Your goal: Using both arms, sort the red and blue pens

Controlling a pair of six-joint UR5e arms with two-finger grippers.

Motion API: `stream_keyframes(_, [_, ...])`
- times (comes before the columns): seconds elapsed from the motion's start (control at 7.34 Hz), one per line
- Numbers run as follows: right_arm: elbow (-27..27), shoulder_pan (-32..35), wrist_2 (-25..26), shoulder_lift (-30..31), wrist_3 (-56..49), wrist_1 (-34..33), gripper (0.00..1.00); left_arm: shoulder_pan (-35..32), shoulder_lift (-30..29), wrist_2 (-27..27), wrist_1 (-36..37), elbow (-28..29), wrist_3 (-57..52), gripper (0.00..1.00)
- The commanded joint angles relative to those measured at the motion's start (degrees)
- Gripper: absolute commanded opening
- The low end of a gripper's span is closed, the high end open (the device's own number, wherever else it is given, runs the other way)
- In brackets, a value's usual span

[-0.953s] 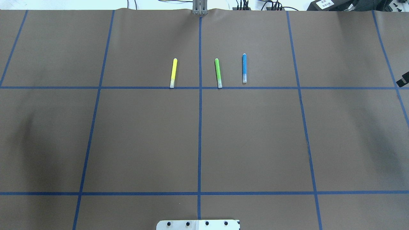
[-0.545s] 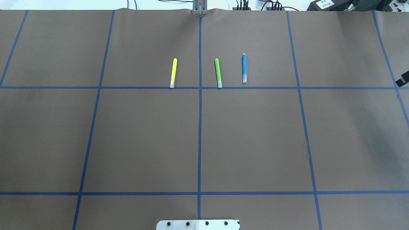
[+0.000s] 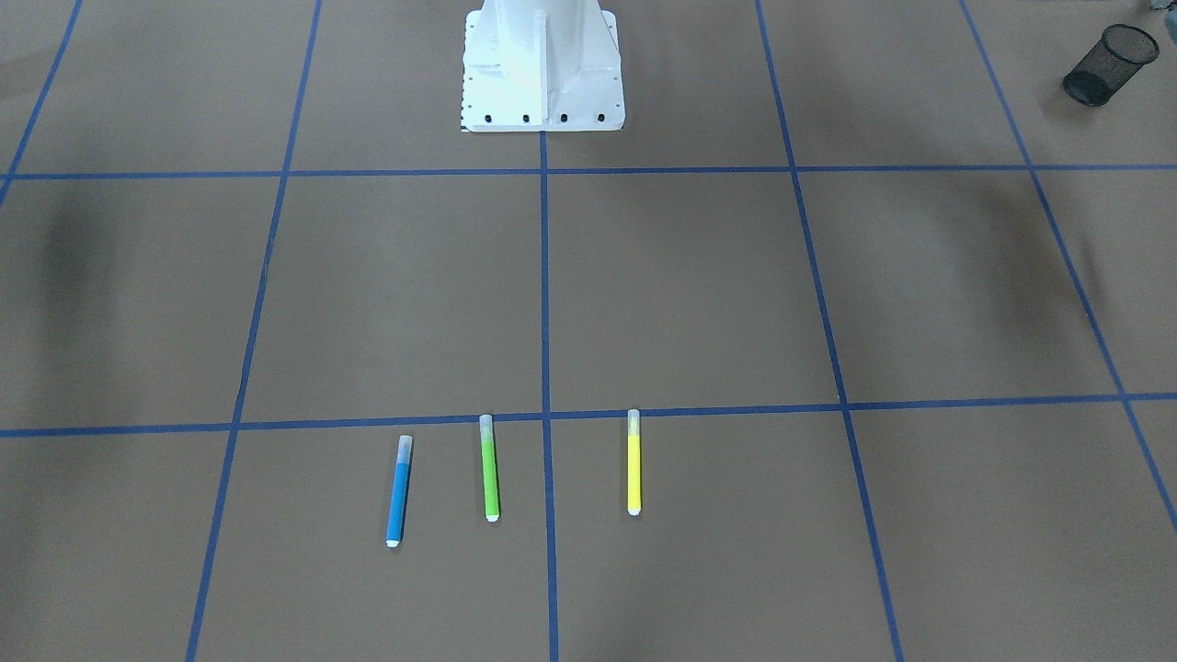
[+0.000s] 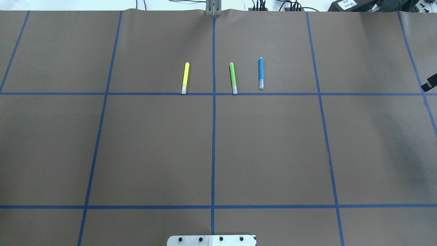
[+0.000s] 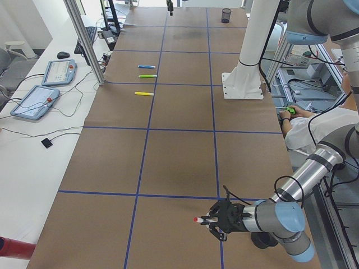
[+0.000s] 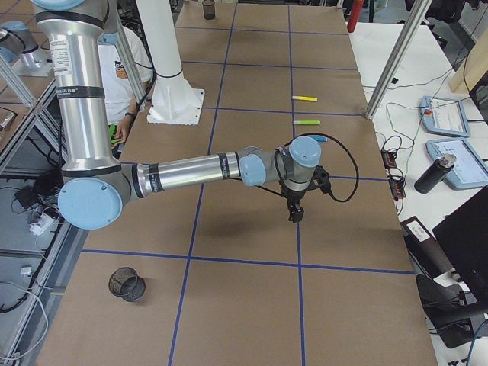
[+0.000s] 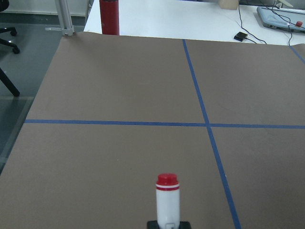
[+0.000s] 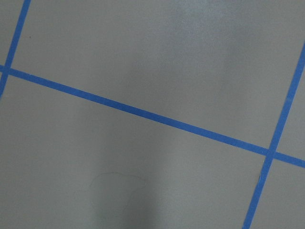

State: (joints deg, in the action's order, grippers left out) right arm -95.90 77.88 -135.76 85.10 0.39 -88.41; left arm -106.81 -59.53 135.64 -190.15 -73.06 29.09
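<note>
The red pen (image 7: 167, 200), white-barrelled with a red cap, sticks out forward from my left gripper (image 7: 167, 224), which is shut on it. In the exterior left view that gripper (image 5: 213, 220) holds the pen (image 5: 198, 220) well above the near end of the table. The blue pen (image 4: 261, 73) lies flat at the far middle, also seen from the front (image 3: 398, 492). My right gripper (image 6: 294, 215) points down over the paper a grid square from the blue pen (image 6: 316, 139). Its fingers do not show clearly, so I cannot tell its state.
A green highlighter (image 4: 233, 78) and a yellow highlighter (image 4: 185, 78) lie beside the blue pen. A black mesh cup (image 3: 1108, 53) stands near the robot's left corner, another mesh cup (image 6: 126, 284) at the right end. A red bottle (image 7: 109, 16) stands past the table's edge. The white robot base (image 3: 542, 69) stands mid-table.
The three pens on the table stay put. A black part at the overhead view's right edge has crept slightly farther away, and the shadow on the left has faded.
</note>
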Motion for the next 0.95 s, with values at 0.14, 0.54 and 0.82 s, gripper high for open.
stream_keyframes(0.14, [0.0,0.0,0.1,-0.1,0.0,0.0,1.0,-11.2,7.5,3.1,-4.7,0.3,-7.6,0.0])
stream_keyframes(0.54, [0.1,-1.0,0.1,-0.8,2.9,0.1,1.0,-17.7,9.5,6.3,-4.5,0.7,-13.6,0.0])
stream_keyframes(0.82, [0.2,-1.1,0.1,-0.8,3.0,0.0,1.0,-19.6,9.7,7.3,-4.4,2.6,-16.1,0.0])
